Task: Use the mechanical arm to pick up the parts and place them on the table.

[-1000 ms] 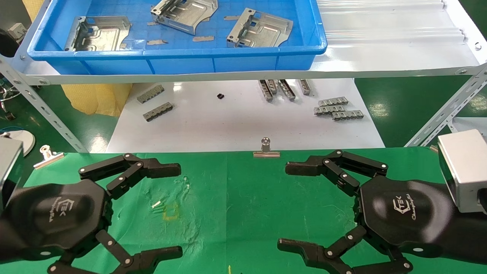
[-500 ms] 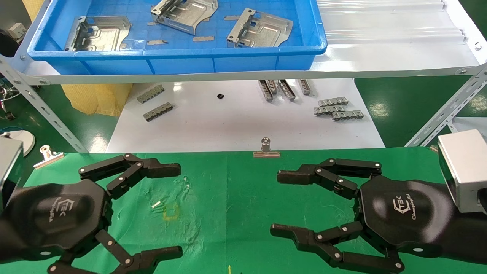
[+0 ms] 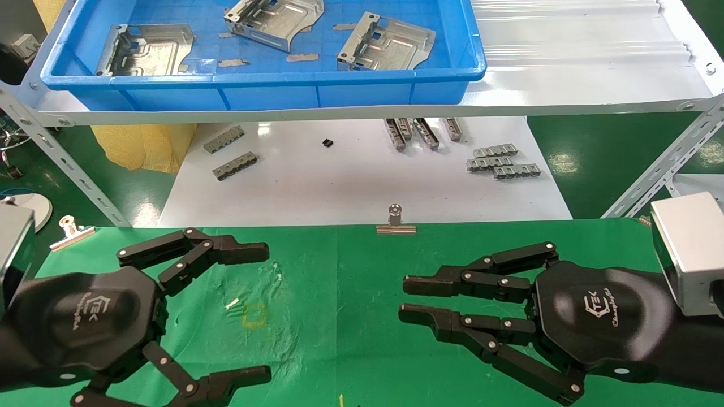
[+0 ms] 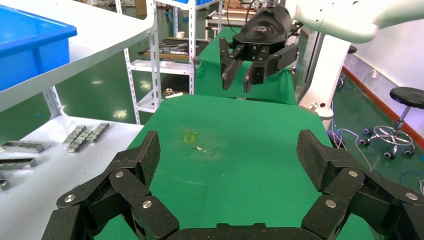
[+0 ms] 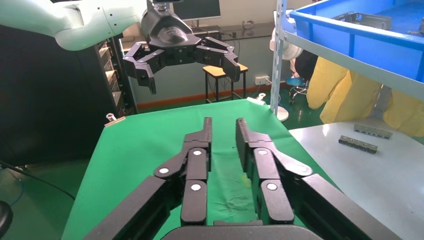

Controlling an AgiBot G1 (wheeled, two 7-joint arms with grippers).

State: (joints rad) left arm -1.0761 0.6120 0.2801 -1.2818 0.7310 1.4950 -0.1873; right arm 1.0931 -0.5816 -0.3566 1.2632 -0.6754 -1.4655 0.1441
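Three silvery stamped parts lie in the blue tray (image 3: 260, 90) on the upper shelf: one at the left (image 3: 148, 50), one in the middle (image 3: 274, 20), one at the right (image 3: 387, 44). Both grippers hover high over the green table (image 3: 350, 265), far from the parts. My left gripper (image 3: 266, 314) is wide open and empty; its own wrist view (image 4: 230, 155) shows only cloth between the fingers. My right gripper (image 3: 403, 299) is almost closed, its fingers parallel with a narrow gap, holding nothing; it also shows in its wrist view (image 5: 222, 125).
A white board (image 3: 350, 186) beyond the table carries small grey ribbed strips (image 3: 500, 161). Binder clips sit at the table's far edge (image 3: 396, 223) and left corner (image 3: 70, 232). Slanted shelf struts (image 3: 68, 164) flank the board. A faint yellow mark (image 3: 254, 315) is on the cloth.
My right gripper's fingers have closed from wide open to nearly together, empty. The left gripper and the parts have not moved.
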